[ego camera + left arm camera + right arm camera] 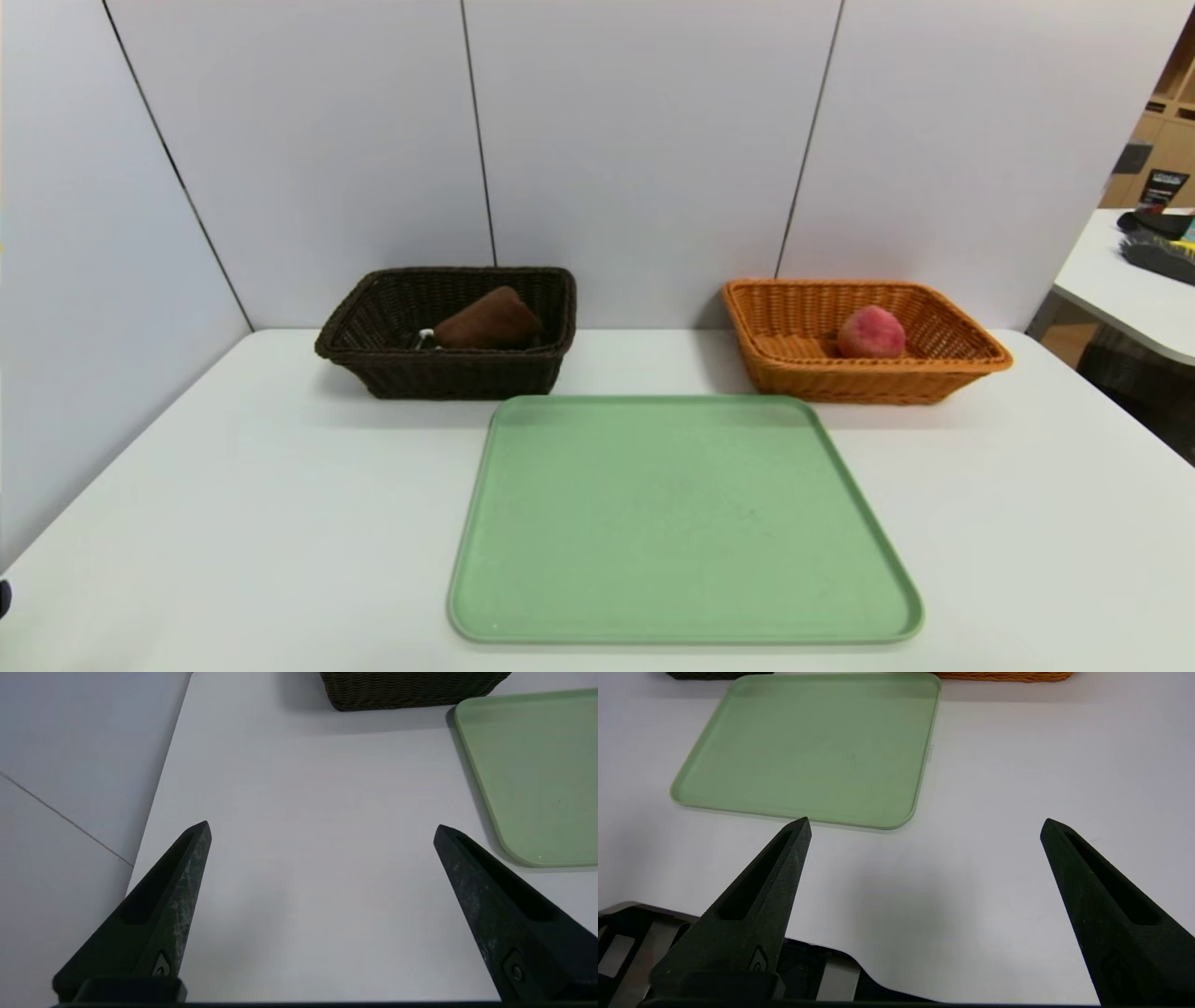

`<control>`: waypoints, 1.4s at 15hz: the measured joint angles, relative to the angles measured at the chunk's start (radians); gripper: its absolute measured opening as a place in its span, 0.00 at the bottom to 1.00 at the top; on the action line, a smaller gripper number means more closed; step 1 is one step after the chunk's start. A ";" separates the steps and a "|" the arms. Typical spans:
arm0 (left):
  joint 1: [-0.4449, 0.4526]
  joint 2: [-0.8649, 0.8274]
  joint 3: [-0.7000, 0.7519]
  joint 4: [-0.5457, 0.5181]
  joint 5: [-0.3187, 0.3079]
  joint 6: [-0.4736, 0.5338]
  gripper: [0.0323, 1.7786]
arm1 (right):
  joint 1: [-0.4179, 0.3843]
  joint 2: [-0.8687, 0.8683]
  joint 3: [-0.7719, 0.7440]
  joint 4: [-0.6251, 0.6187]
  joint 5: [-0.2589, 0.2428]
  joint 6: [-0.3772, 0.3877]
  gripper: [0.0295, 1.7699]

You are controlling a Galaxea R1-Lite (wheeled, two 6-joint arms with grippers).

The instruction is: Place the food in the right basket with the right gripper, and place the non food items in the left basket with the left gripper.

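Brown item (489, 322) partly hidden by dark basket's (457, 375) rim; identity unclear. Left gripper (322, 823), right gripper (927, 819): open, empty, above counter (280, 523).

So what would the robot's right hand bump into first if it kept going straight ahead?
Probably the bare white tabletop: it fills the space between the right gripper's open fingers. The flat green tray lies off to the side of that line, though depth is hard to judge.
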State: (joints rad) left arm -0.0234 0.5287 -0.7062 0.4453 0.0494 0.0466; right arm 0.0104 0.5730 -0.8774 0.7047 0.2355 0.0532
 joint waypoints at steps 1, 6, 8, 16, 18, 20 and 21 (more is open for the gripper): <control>0.006 -0.032 0.027 0.000 -0.002 0.000 0.95 | -0.006 -0.019 0.010 0.000 0.001 0.000 0.96; 0.033 -0.130 0.094 -0.002 -0.005 0.001 0.95 | -0.074 -0.110 0.048 -0.003 0.014 -0.031 0.96; 0.034 -0.147 0.105 -0.002 -0.015 0.000 0.95 | -0.089 -0.130 0.054 -0.004 0.024 -0.031 0.96; 0.038 -0.284 0.275 -0.071 -0.060 0.021 0.95 | -0.116 -0.268 0.238 -0.128 0.066 -0.063 0.96; 0.044 -0.302 0.297 -0.089 -0.064 0.029 0.95 | -0.107 -0.271 0.257 -0.143 0.066 -0.063 0.96; 0.046 -0.309 0.307 -0.089 -0.062 0.029 0.95 | -0.095 -0.256 0.258 -0.144 0.070 -0.060 0.96; 0.046 -0.311 0.309 -0.089 -0.062 0.030 0.95 | -0.090 -0.246 0.253 -0.148 0.078 -0.059 0.96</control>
State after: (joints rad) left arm 0.0230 0.2172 -0.3968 0.3560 -0.0123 0.0764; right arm -0.0794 0.3266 -0.6243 0.5570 0.3132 -0.0062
